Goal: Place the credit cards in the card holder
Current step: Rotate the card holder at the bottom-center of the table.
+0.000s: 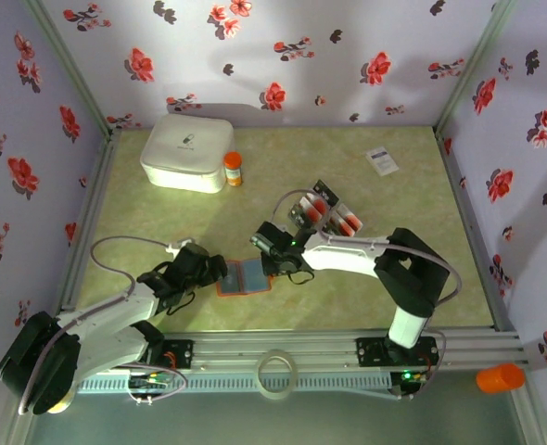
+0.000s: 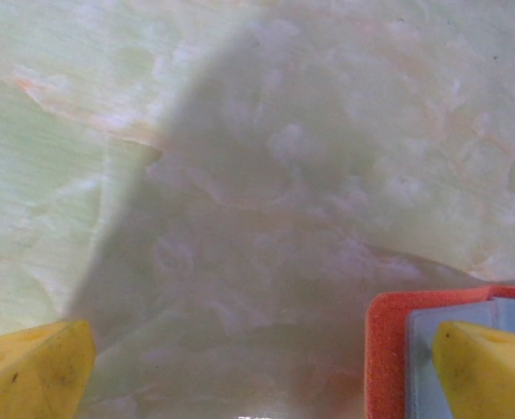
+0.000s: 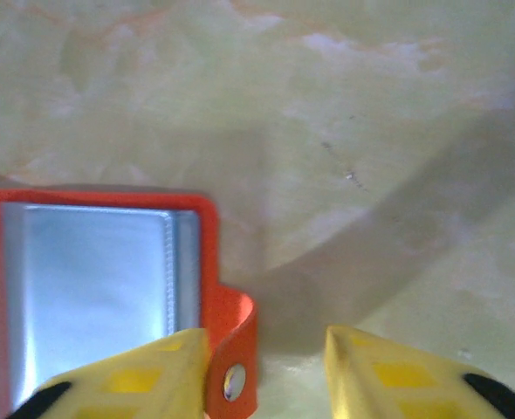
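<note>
My right pincer (image 3: 266, 342), jaws partly apart and clamping nothing, stands at the right edge of the card holder (image 3: 207, 262). The snap tab (image 3: 234, 353) lies in the gap, against one finger. My left pincer (image 2: 262, 336), jaws spread wide and empty, hovers at the holder's opposite end, one fingertip (image 2: 484, 367) over its orange corner. The holder lies opened flat on the bench (image 1: 162, 213) between both pincers, grey-blue panels up. The credit cards (image 1: 327, 213) lie fanned and overlapping just behind my right arm, none visibly pocketed. Judged handling: the cards are light, thin, stiff and slick, hard to lift off a flat surface, and best taken by a raised overlapping edge, across the short side. The holder looks soft and light, likely to slide unless pinned.
</note>
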